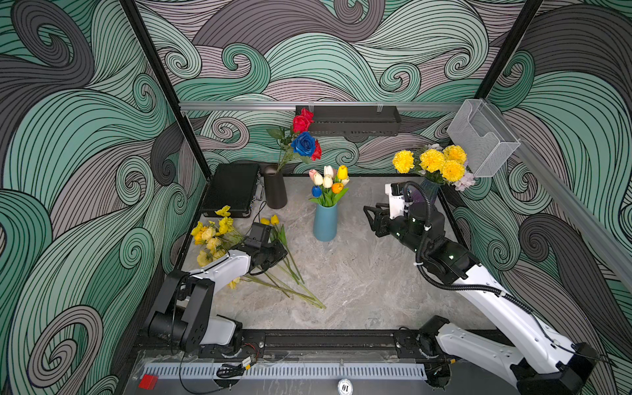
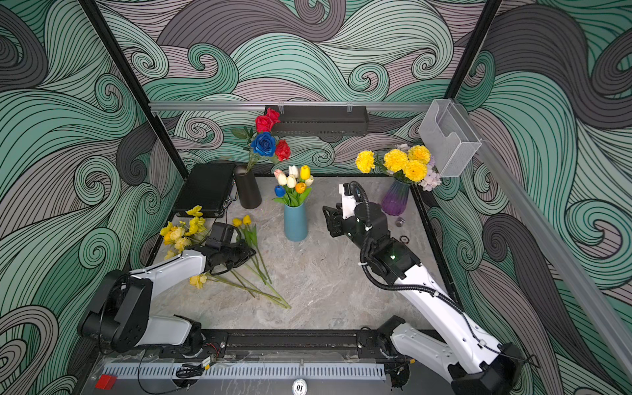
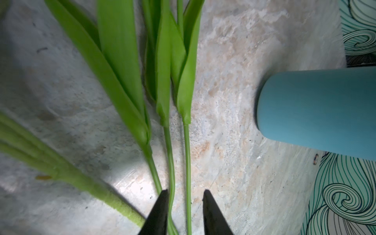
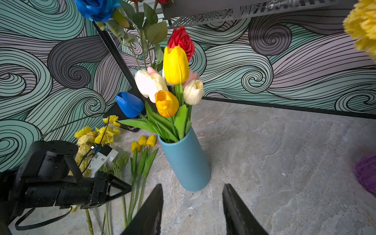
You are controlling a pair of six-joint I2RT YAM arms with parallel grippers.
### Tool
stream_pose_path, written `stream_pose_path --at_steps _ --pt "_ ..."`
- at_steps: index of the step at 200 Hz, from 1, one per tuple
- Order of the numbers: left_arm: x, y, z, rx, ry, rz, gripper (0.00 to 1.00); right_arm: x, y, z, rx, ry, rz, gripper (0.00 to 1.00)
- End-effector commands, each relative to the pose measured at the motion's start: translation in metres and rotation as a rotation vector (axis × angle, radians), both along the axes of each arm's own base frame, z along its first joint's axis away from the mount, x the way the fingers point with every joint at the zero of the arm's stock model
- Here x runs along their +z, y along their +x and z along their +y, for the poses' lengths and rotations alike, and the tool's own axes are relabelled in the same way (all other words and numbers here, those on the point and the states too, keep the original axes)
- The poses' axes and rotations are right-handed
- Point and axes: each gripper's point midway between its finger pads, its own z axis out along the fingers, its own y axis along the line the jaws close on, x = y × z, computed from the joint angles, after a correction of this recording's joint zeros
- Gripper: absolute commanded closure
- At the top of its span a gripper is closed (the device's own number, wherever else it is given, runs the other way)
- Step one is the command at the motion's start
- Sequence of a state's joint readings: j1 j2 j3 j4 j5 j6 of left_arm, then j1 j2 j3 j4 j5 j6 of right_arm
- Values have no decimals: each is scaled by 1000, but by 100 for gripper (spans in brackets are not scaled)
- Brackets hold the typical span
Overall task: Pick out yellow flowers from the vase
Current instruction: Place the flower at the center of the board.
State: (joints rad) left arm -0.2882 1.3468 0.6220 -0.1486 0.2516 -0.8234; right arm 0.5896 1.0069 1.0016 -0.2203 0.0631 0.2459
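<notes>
A blue vase stands mid-table with mixed tulips, one tall yellow tulip among them. Small yellow tulips lie on the table to its left, beside a heap of other yellow flowers. My left gripper is low over the lying tulips' stems; its jaws stand apart with two thin stems loose between them. To the right of the vase, my right gripper faces it, open and holding nothing.
Yellow pompom blooms fill a purple vase at the back right, behind my right arm. A black vase with red and blue roses and a black case stand at the back left. A metal mesh bin hangs on the right rail.
</notes>
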Motion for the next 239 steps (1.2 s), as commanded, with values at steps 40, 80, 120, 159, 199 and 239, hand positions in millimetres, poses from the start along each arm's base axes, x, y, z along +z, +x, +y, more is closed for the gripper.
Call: stream_pose_path --at_steps 40,80,120,159,199,239 --pt "64 3 19 -13 80 -248 47 4 3 26 104 72 12 57" --pt "101 -3 24 -41 91 -478 30 2 7 52 190 108 2 58" --pt "115 -16 10 -142 40 -624 25 -3 15 79 223 127 -33 59" --pt "106 -24 11 -188 74 -676 19 -17 40 86 154 122 6 61" --pt "90 -29 -1 -290 69 -679 19 -28 60 96 121 133 24 65" --pt "87 -30 -3 -302 63 -702 16 -33 73 97 72 153 31 70"
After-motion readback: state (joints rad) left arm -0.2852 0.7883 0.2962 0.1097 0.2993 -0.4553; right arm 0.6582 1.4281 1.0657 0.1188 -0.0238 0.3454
